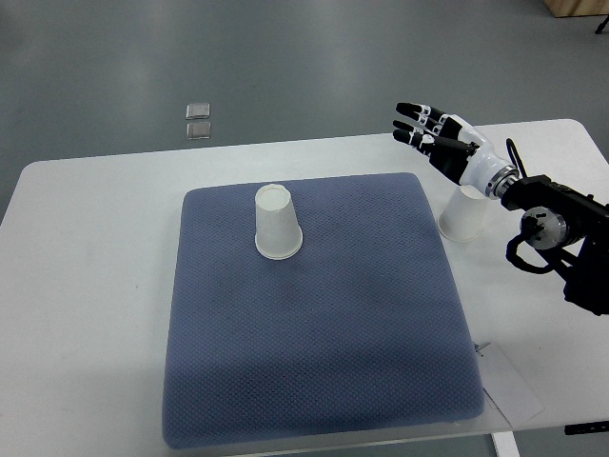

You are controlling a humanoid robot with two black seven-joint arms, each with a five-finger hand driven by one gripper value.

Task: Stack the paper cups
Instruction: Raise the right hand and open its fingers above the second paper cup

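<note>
One white paper cup (277, 225) stands upside down on the blue mat (324, 314), toward its upper left. A second white paper cup (463, 213), also upside down, stands on the white table just off the mat's right edge. My right hand (430, 133) hovers above and slightly behind that second cup, fingers spread and holding nothing, clear of the cup. Its arm comes in from the right edge. The left arm does not show.
The white table (86, 286) carries the mat. A white paper tag (509, 390) lies at the mat's lower right corner. Two small grey squares (198, 120) sit on the grey floor beyond the table's far edge.
</note>
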